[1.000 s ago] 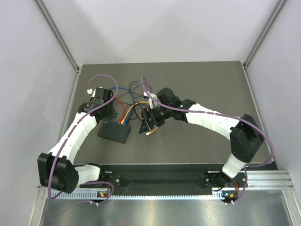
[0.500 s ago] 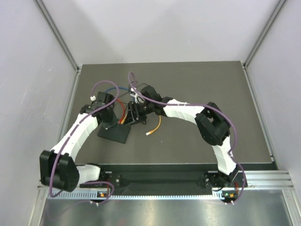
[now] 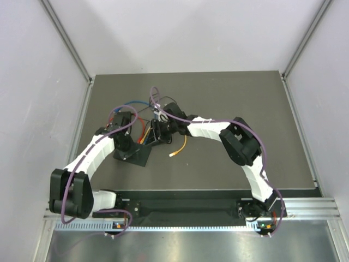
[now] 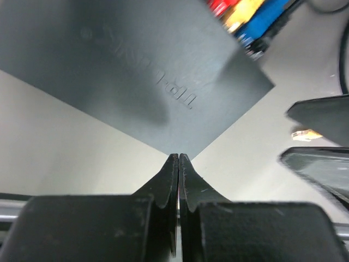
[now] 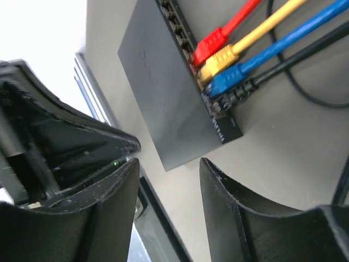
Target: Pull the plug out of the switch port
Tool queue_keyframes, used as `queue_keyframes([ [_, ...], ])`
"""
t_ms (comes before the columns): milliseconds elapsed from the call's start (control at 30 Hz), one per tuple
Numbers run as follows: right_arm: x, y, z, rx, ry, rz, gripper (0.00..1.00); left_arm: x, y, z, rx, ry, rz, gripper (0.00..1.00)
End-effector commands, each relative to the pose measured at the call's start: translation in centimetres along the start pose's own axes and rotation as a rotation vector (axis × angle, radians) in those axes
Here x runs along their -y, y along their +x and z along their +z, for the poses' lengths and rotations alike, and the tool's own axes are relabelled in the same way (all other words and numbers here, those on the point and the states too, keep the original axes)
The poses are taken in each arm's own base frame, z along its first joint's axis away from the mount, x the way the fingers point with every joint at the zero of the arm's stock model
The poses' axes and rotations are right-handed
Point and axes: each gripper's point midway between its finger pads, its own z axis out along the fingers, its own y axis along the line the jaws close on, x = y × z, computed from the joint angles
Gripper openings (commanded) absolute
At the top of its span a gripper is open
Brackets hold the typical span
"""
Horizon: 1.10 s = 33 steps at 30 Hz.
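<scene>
Switch [image 3: 132,155] sits on the table [image 3: 245,109] left of centre, lying slanted: flat matte-black slab, crisp corners, faint embossed lettering on the plain top. Its port edge faces far-right, toward the right arm [image 3: 207,128]. Four plugs sit side by side in that edge: red plug [image 5: 210,46], yellow plug [image 5: 221,59], blue plug [image 5: 229,75], black plug [image 5: 242,90]. All have moulded plastic boots, and their round cables run straight out from the port face, so the pull axis is along the cables, away from the slab. Right jaws are part open with nothing between them; in the right wrist view the plug row lies ahead of the gap and off to its upper right, near but not yet straddled. Right arm is clearly the nearer one to the plugs. Left jaws are fully closed on nothing, tips at the switch's near corner on the side away from the ports; can't tell if they touch it, looks like a brace. Task doesn't say which plug. Yellow cable's loose end lies on the table right of the switch, in no port
</scene>
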Motion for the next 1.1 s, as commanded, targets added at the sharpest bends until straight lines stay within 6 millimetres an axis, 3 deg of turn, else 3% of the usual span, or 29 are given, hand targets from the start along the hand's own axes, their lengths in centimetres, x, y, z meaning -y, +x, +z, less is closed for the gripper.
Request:
queue_keyframes([
  [0, 1.2, -0.9, 0.2, 0.051, -0.025, -0.002, 0.48, 1.5, -0.2, 0.6, -0.014, 0.068, -0.069, 0.0],
  [333, 1.7, -3.5, 1.8, 0.081, -0.08, 0.018, 0.48, -0.3, -2.1, 0.2, 0.104, -0.02, -0.074, 0.0],
  [500, 2.6, -4.2, 2.2, 0.093, -0.087, 0.055, 0.42, -1.8, -2.0, 1.2, 0.167, -0.016, -0.127, 0.0],
  [667, 2.8, -4.0, 2.4, 0.086, -0.101, 0.054, 0.38, -3.2, -0.9, 2.4, 0.117, -0.051, -0.165, 0.0],
  [1067, 3.6, -2.6, 3.2, 0.063, -0.119, 0.083, 0.32, -2.6, -0.8, 3.4, 0.082, -0.032, -0.152, 0.0],
])
